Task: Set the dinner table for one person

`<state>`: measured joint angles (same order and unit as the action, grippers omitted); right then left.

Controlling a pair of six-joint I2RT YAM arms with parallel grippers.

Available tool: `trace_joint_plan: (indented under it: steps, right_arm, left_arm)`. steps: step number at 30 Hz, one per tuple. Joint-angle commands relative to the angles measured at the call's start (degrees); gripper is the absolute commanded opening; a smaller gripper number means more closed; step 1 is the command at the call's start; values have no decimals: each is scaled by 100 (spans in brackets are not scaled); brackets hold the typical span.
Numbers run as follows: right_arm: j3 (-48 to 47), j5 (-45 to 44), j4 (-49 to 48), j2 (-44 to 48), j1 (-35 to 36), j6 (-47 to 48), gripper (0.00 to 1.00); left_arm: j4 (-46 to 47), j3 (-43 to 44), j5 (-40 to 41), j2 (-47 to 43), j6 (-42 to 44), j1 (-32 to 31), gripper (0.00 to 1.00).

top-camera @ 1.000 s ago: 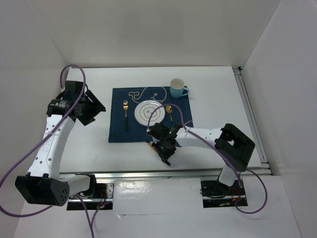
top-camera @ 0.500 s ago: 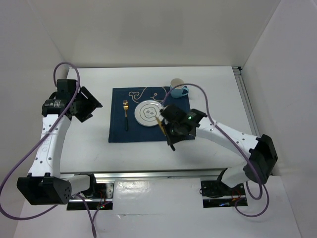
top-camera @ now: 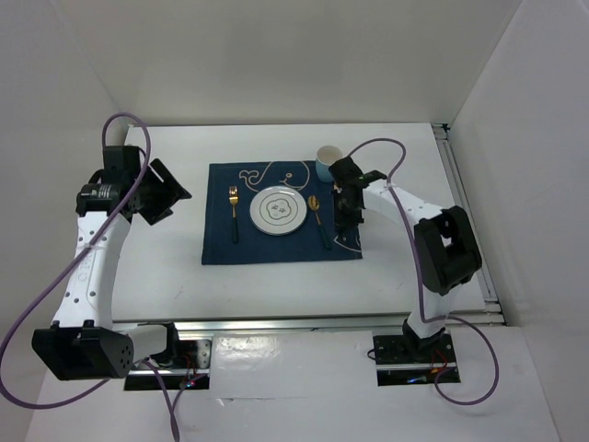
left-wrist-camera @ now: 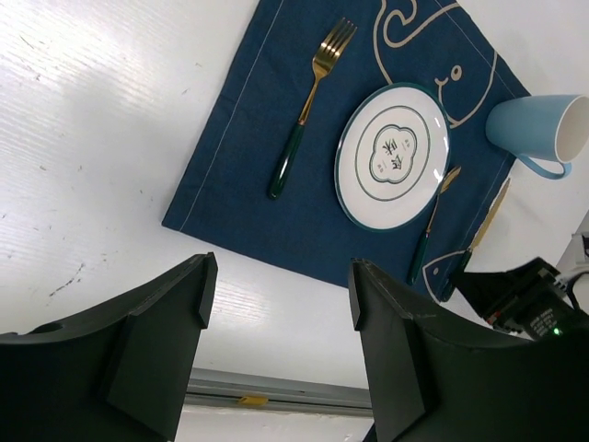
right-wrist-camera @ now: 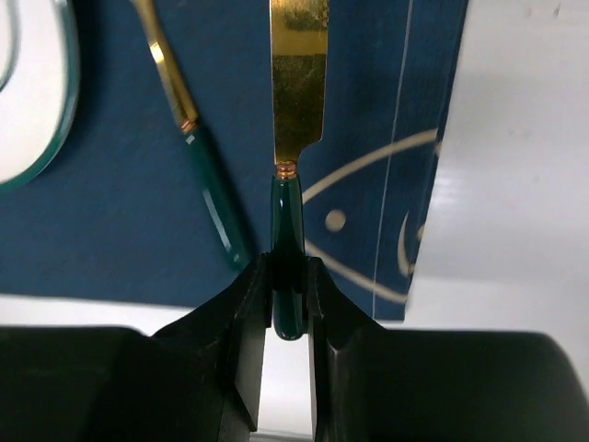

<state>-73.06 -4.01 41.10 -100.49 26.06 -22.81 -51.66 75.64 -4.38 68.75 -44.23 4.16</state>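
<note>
The right hand pinches the green handle of the knife, whose gold blade is held above the placemat, just right of the spoon. The left hand hovers spread over the white tabletop, which carries the placemat.

light: bright, even, flat white
glare: shiny streaks on dinner table, upper left of left wrist view; knife blade glints
blur: fingers soft, bottom of right wrist view
shadows: faint
</note>
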Motion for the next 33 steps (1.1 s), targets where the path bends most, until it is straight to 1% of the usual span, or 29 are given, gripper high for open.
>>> trace_joint_plan:
  steps: [1, 6, 7, 10, 11, 12, 14, 15, 17, 18, 21, 22, 23, 24, 25, 26, 27, 28, 29, 30, 33]
  right_arm:
    - [-297, 58, -489, -286, -163, 224, 0]
    - [-297, 111, -708, -647, -216, 338, 1]
    - [-297, 163, -709, -708, -216, 399, 11]
    - [-350, 164, -648, -876, -163, 400, 21]
    - [-402, 33, -647, -937, -111, 400, 34]
    - [-402, 32, -560, -938, -110, 400, 41]
    - [-402, -65, -411, -815, -49, 294, 51]
    - [-402, -65, -332, -658, -49, 225, 52]
    - [-586, -222, 11, -429, -49, 110, 59]
    - [-639, -293, 108, -149, -49, 40, 63]
    - [-807, -468, 468, 344, -101, -100, 77]
    - [-876, -521, 608, 676, -171, -101, 80]
    - [-877, -731, 670, 854, -224, -284, 82]
    - [-877, -924, 671, 1238, -294, -390, 90]
    - [-877, -1187, 749, 1442, -295, -548, 92]
    - [-642, -1451, 802, 1662, -391, -732, 98]
    - [-509, -1836, 803, 1890, -557, -1073, 100]
    - [-195, -1979, 803, 2345, -680, -1216, 100]
    - [-44, -2059, 751, 2567, -795, -1348, 100]
    - [106, -2060, 750, 2987, -1040, -1549, 100]
    - [581, -2060, 750, 3543, -1322, -1806, 100]
  left_arm:
    - [95, 118, -133, 16, 178, 76, 76]
    - [165, 13, -186, 68, 230, 128, 76]
    - [165, -57, -186, 68, 230, 129, 76]
    - [226, -198, -186, 120, 230, 129, 76]
    - [226, -198, -247, 121, 291, 181, 76]
    - [226, -198, -247, 121, 292, 181, 76]
    - [226, -198, -247, 121, 362, 181, 76]
    - [226, -198, -300, 121, 362, 181, 76]
    - [226, -137, -300, 121, 414, 181, 75]
    - [226, -137, -300, 121, 415, 181, 75]
    - [226, -23, -431, 121, 467, 181, 75]
    - [226, -23, -432, 121, 468, 181, 75]
    - [226, -23, -432, 121, 529, 181, 75]
    - [226, 38, -432, 121, 529, 181, 75]
    - [174, 39, -432, 121, 529, 181, 75]
    - [174, 91, -380, 121, 590, 181, 75]
    - [121, 144, -379, 69, 591, 181, 75]
    - [121, 144, -379, 68, 643, 181, 75]
    - [121, 144, -327, 68, 643, 181, 75]
    - [121, 197, -326, -1, 643, 181, 75]
    - [59, 197, -326, -107, 704, 181, 75]
